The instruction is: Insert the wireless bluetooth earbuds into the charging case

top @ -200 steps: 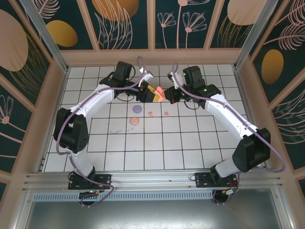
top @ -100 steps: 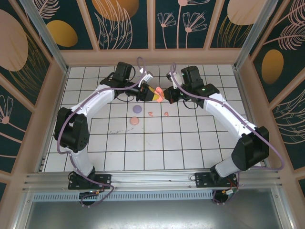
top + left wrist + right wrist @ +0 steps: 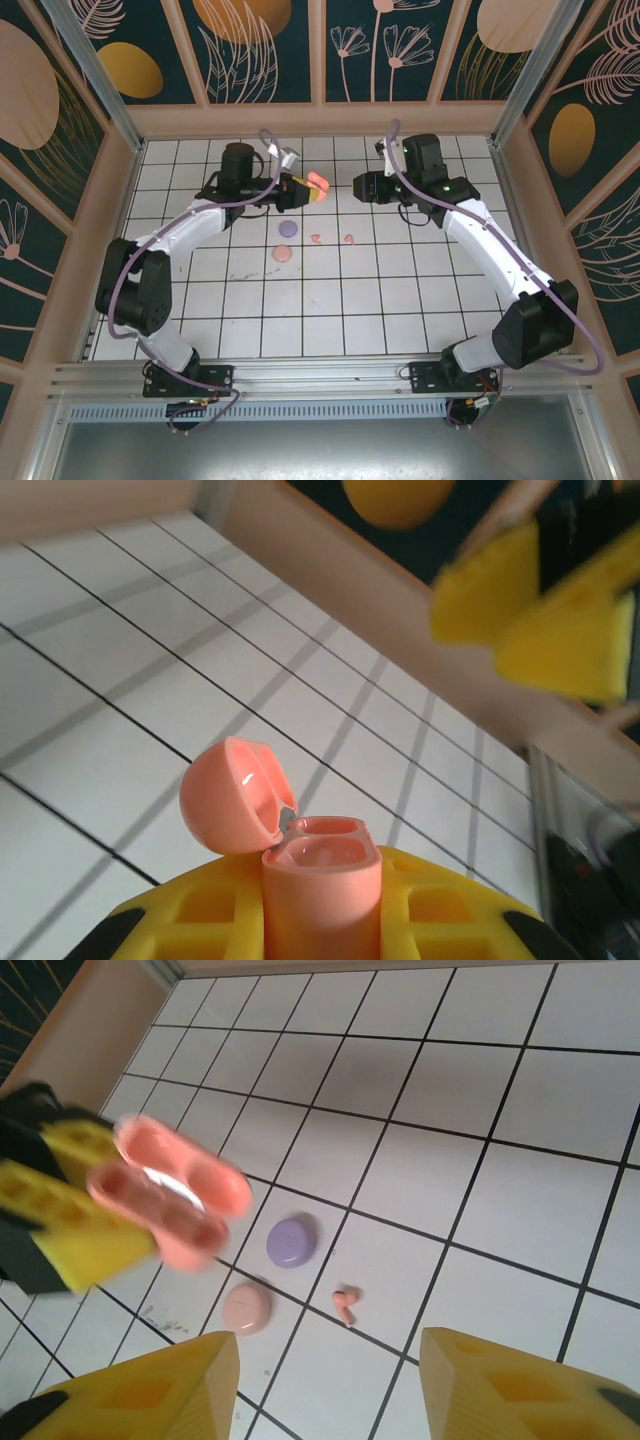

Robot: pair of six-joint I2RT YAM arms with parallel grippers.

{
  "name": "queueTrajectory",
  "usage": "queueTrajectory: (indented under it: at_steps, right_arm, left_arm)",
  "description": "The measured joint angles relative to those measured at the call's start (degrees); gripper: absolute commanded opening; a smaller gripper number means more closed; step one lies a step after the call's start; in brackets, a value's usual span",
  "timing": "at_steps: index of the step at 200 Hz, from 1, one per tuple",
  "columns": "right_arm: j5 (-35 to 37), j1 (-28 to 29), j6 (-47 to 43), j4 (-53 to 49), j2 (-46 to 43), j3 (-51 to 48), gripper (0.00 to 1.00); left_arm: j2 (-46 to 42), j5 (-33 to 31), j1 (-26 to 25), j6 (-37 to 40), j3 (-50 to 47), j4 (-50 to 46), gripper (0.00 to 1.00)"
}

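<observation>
- White tiles cover the table [image 3: 330,300], with dark flowered walls [image 3: 250,50] around it. From above, the left gripper [image 3: 300,187] is closed on the pink charging case [image 3: 316,185] and holds it above the far tiles.
- A moment ago the right gripper [image 3: 358,186] was pressed against the case. Now it has drawn back to the right and stands apart from it.
- Two pink earbuds [image 3: 317,238] lie on the table just below the case, near a purple disc [image 3: 287,229] and a pink disc [image 3: 283,253].
- In the left wrist view, the case sits upright between the yellow fingers and its lid [image 3: 235,795] is tipped back, open. No bud is inside yet.
- In the right wrist view, the right gripper has its jaws wide apart and holds nothing. One of the earbuds lies on a tile under it, beside the discs.
- My judgement: the opening of the case is done, so the right gripper is now free to fetch a bud from the table.
</observation>
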Motion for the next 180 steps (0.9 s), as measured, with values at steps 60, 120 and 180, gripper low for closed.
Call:
queueTrajectory:
  at_steps: [60,120,180]
  right_arm:
    - [1.18,3.63,3.87,3.15,7.06,-4.37,0.59]
    - [4.81,8.41,3.80,2.16,19.82,0.85,0.59]
    - [8.09,10.88,1.99,-0.87,27.61,10.64,0.59]
  left_arm:
    - [-11.54,-17.20,2.05,-6.82,-12.11,17.40,0.00]
    - [-16.61,-27.10,2.05,-8.96,-17.66,24.90,0.00]
    - [-18.23,-28.33,2.05,-10.60,-19.02,28.41,0.00]
